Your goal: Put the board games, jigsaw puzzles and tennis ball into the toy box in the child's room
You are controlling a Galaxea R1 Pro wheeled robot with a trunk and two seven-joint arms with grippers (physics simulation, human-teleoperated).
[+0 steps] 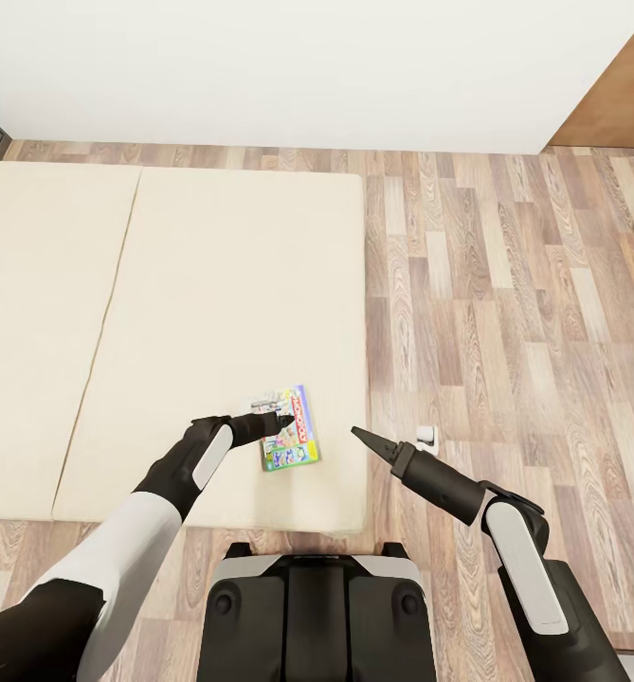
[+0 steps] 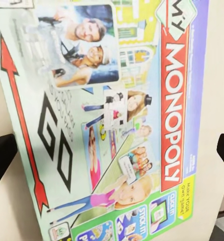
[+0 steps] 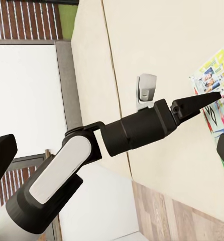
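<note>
One wrist view reads Monopoly box (image 2: 112, 120) lettering.

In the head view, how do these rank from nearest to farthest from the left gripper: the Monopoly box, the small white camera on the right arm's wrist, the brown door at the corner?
1. Monopoly box: on the bed, right at the left gripper.
2. Small white camera: on the right arm's wrist.
3. Brown door: far corner, upper right.
</note>
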